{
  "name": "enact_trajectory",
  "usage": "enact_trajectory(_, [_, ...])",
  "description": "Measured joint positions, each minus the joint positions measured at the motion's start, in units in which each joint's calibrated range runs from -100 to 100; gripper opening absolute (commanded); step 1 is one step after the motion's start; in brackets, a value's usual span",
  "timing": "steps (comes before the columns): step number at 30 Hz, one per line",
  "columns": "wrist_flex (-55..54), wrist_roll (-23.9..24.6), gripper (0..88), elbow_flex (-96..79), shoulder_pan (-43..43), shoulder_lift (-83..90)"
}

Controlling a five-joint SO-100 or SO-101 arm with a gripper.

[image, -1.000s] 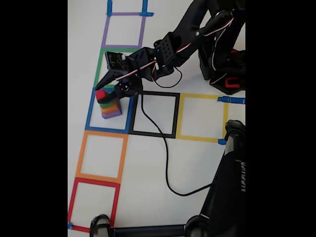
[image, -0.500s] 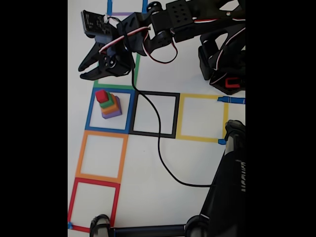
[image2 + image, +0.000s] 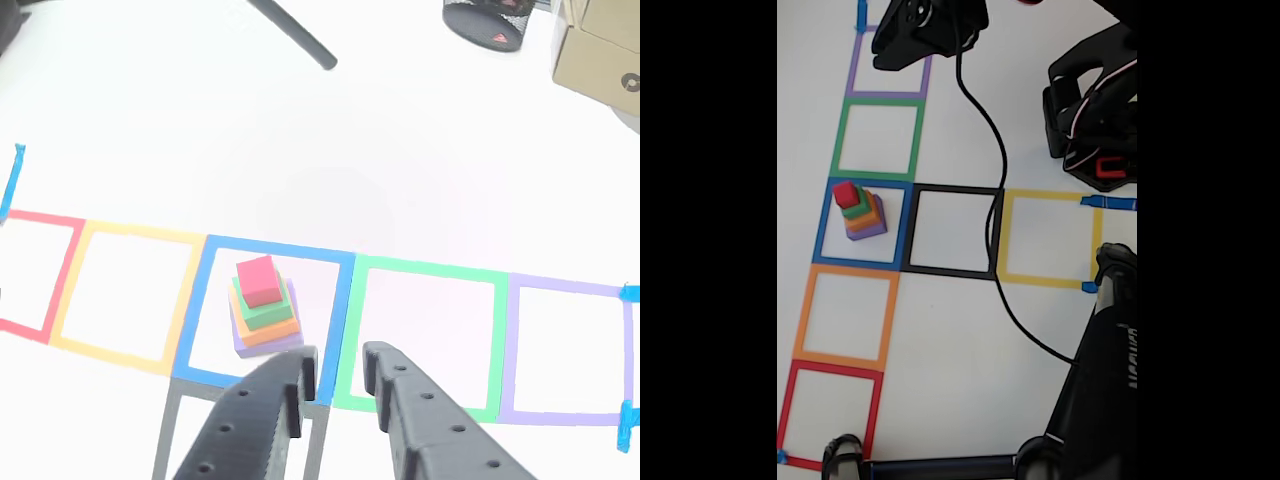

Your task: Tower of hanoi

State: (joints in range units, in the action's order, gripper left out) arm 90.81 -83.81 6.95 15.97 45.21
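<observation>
White tabletop (image 3: 950, 330) with a bunch of coloured tape squares laid out in a T, and the whole tower sits inside the blue square (image 3: 823, 222): purple cube (image 3: 868, 230) at the bottom, orange cube (image 3: 869, 213) on it, green cube (image 3: 857, 207) next, red cube (image 3: 846, 193) on top, all stacked up neatly, a bit off-centre toward the left side of the square in the fixed view. Compared to a second ago the arm has moved a lot. It was right down at the stack with its fingers by the red cube, half a second ago it had lifted above the green square (image 3: 843, 140), and now its head is up at the top edge of the fixed view over the purple square (image 3: 855, 70). The stack hasn't budged at all. In the other view the gripper (image 3: 340, 375) pokes in from the bottom with its two black fingers (image 3: 270, 395) spread apart and empty, hanging over the edge between the blue and green squares, with the tower just beyond the left finger. The black cable (image 3: 990, 170) trails down across the black square (image 3: 995, 235).
</observation>
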Motion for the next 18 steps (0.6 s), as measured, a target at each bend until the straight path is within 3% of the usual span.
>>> enact_trajectory(13, [3.95,24.1,0.9,6.99,-4.1,5.23])
enact_trajectory(15, [3.95,30.22,0.8,5.05,-4.21,7.18])
enact_trajectory(18, [3.79,44.78,0.8,1.15,-4.21,9.29])
